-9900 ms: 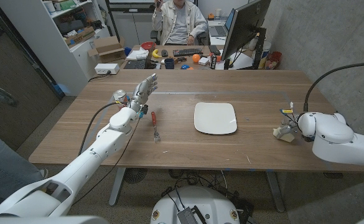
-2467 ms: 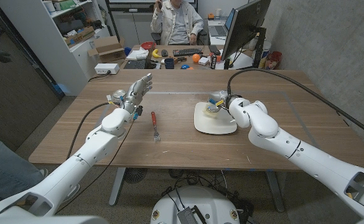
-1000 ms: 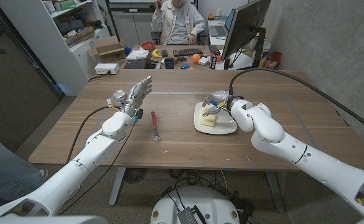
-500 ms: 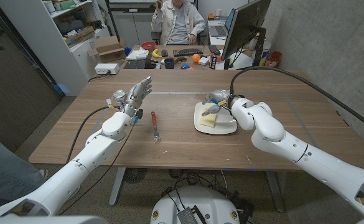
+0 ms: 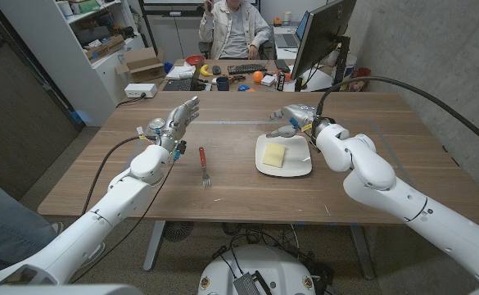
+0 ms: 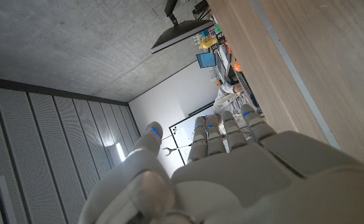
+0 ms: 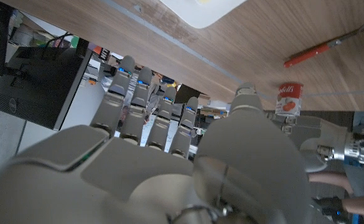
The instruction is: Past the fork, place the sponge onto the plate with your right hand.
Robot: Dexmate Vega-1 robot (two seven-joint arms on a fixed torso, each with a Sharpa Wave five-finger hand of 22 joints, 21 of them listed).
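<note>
Now the right hand's (image 5: 289, 120) fingers (image 5: 277, 115) spread empty above the sponge (image 5: 273, 156).

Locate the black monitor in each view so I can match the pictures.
Head view: the monitor is at the top, right of middle, behind the table's far edge.
Left wrist view: it hangs upside down, beyond the left hand.
Right wrist view: it is beside the right hand, past the table's edge.
Shared landmark: the wooden table.

Bright, even indoor lighting, soft faint shadows on table (image 5: 141, 176), head view sharp with slight edge distortion, wrist views' near hands blurred, grainy
</note>
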